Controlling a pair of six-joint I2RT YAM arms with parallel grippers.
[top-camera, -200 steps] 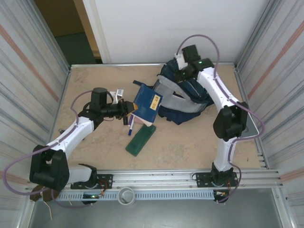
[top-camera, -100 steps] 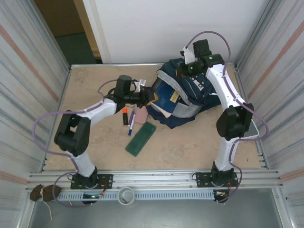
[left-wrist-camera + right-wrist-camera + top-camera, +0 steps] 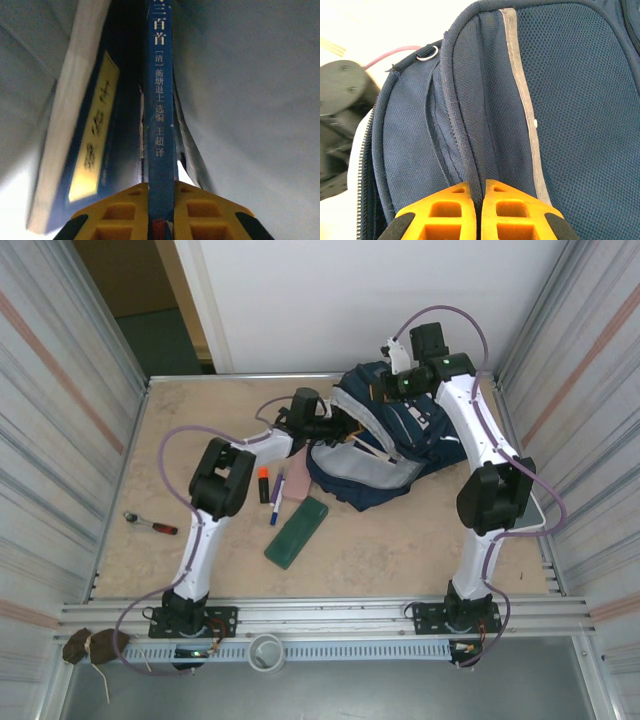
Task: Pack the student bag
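The large navy blue fabric backpack [image 3: 400, 455] lies at 1 o'clock on the beige counter [image 3: 180, 440]. At its 12 o'clock edge the right hand [image 3: 477, 186] pinches a fabric seam. From 9 o'clock the left hand [image 3: 161, 189] clamps a blue book [image 3: 160, 100] by its spine inside the bag's mouth.

The right claw [image 3: 479, 189] pinches the student bag [image 3: 570, 100], seemingly its seam.

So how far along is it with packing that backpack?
Partway. Done: the student bag is open, its rim pinched by the right gripper. In hand: the left gripper holds a blue book inside it. Left on the table: a green case, a pen and an orange marker.
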